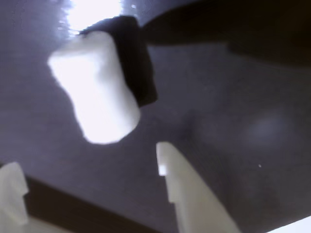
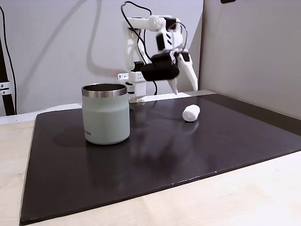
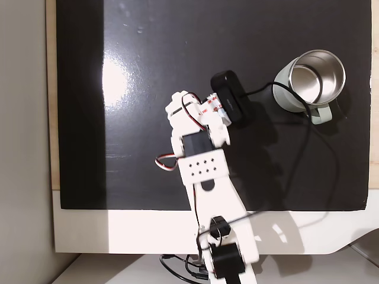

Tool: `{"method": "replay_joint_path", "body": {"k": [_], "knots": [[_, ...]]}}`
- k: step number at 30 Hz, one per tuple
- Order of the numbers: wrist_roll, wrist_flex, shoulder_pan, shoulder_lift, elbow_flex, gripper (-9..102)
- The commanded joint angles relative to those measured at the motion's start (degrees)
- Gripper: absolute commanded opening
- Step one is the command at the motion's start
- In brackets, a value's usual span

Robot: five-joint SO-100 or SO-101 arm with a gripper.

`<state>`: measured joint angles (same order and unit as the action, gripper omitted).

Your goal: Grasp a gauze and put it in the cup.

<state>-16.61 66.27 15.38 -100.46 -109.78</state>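
**Fingers apart above the gauze, roll lying ahead of the tips**

In the wrist view the two pale plastic fingers (image 1: 192,194) stand apart with nothing between them: one tip rises at lower centre, the other is cut off at the lower left edge. Beyond the tips, toward the upper left of that view, lies the gauze (image 1: 97,87), a small white soft roll of fabric, its long axis tilted from upper left to lower right. It rests on the dark glossy mat (image 1: 233,126) with a dark shadow along its right side. In the side-on fixed view the fingers hang above the mat, and the gauze (image 2: 191,113) lies below them and a little nearer the camera, so I judge a short descent remains.

The pale sage-green squat tumbler with a steel rim, the cup (image 2: 106,117), stands upright on the mat, well apart to the left.

In the top-down fixed view the arm (image 3: 204,171) covers the gauze; the wrist view is blurred.
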Motion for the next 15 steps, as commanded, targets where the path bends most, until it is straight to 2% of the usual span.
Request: {"method": "replay_joint_path", "body": {"k": [1, 12, 15], "knots": [[-0.3, -1.5, 2.2, 3.2, 4.0, 31], [1.2, -4.0, 2.8, 20.2, 11.3, 31], [1.3, -4.4, 3.2, 22.2, 12.2, 25]]}}
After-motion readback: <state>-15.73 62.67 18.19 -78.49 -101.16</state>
